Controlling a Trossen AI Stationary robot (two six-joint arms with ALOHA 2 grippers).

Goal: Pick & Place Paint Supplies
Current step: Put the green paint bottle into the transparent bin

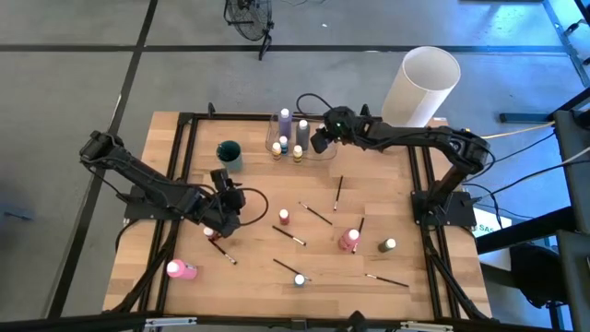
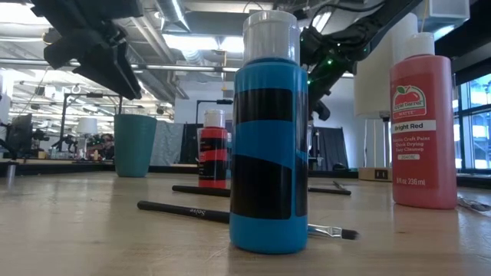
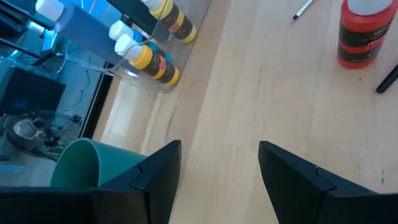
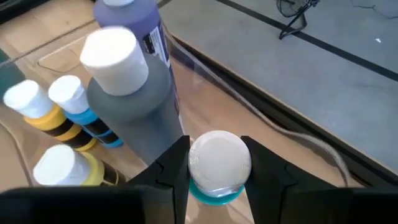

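My right gripper (image 4: pixel 217 167) is at the table's far side, over the clear container (image 1: pixel 318 152), shut on a teal paint bottle with a white cap (image 4: pixel 219 158). In the container stand a lilac bottle (image 4: pixel 134 22), a grey one (image 4: pixel 134 106) and yellow (image 4: pixel 37 109) and blue (image 4: pixel 84 115) ones. My left gripper (image 3: pixel 219 146) hangs open above the wood at the table's left middle (image 1: pixel 221 219), with nothing between its fingers. A red bottle (image 1: pixel 284 218), a pink one (image 1: pixel 348 240), an olive one (image 1: pixel 387 245) and a blue one (image 1: pixel 300 279) stand on the table among thin brushes (image 1: pixel 318 214). My right gripper pinches the teal bottle by its white cap (image 4: pixel 198 163) between the two fingers, one on each side. The fingers slant down from the table's right. The bottle's teal body (image 4: pixel 214 194) hangs below the cap, mostly hidden; whether its base rests on anything does not show.
A teal cup (image 1: pixel 229 155) stands left of the container. A large white cylinder (image 1: pixel 422 85) stands at the far right corner. A pink bottle (image 1: pixel 180 269) stands near the front left. More brushes lie near the front (image 1: pixel 385 279).
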